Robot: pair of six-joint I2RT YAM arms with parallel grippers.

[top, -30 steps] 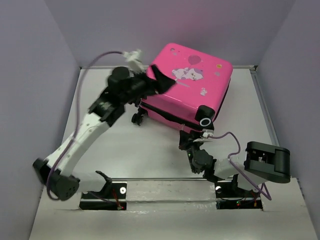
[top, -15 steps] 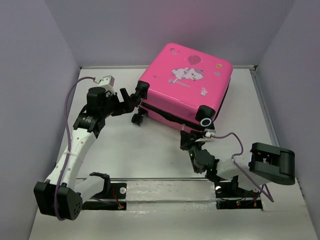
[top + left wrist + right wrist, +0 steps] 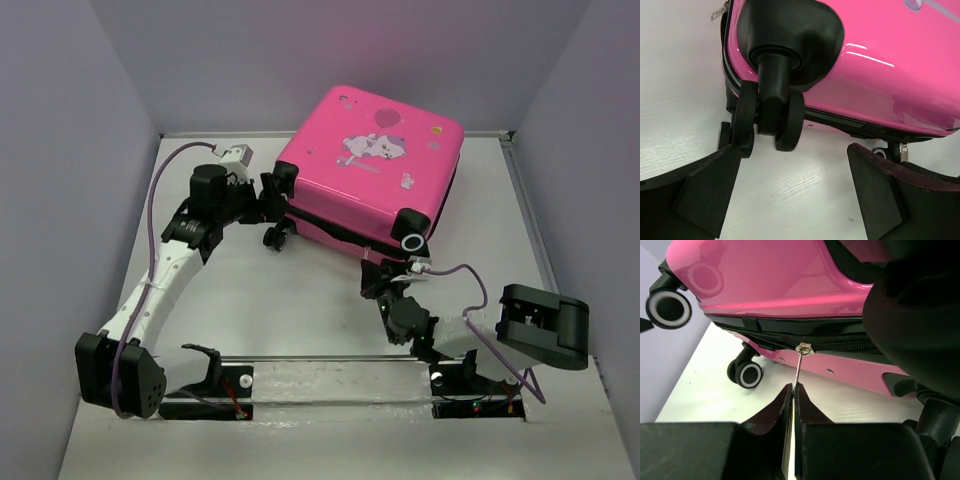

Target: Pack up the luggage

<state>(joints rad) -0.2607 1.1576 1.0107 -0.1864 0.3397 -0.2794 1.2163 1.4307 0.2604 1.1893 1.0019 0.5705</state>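
At the left near corner of the luggage (image 3: 370, 170), the left gripper (image 3: 262, 193) is now sitting low with its fingers spread wide and gripping nothing. A second ago it was reaching over the printed lid above that same corner, so it has been coming down off the shell and is now facing the corner wheel (image 3: 767, 117). In the wrist view the wheel is hanging just ahead of the open fingers; whether the left fingertip is brushing it is uncertain, as the edges overlap there.

On the near side of the luggage, the right gripper (image 3: 792, 395) is pinching the zipper pull (image 3: 798, 367) between tightly closed fingers, and it has been holding that grip without shifting over the last second.

Taken together, the lid is no longer being pressed from above while the zip is being held. In my judgement the task is passing from closing the case to fastening it, with the left arm perhaps moving in to brace the luggage from the side.

As to location, the luggage is lying on the table (image 3: 300, 290) toward the far side, printed shell uppermost, with both arms working at its near edge.

As to contents, the two shells are lying together and nothing inside is showing. The zip is appearing closed to the right of the pull, and how far it is running beyond that cannot be told.
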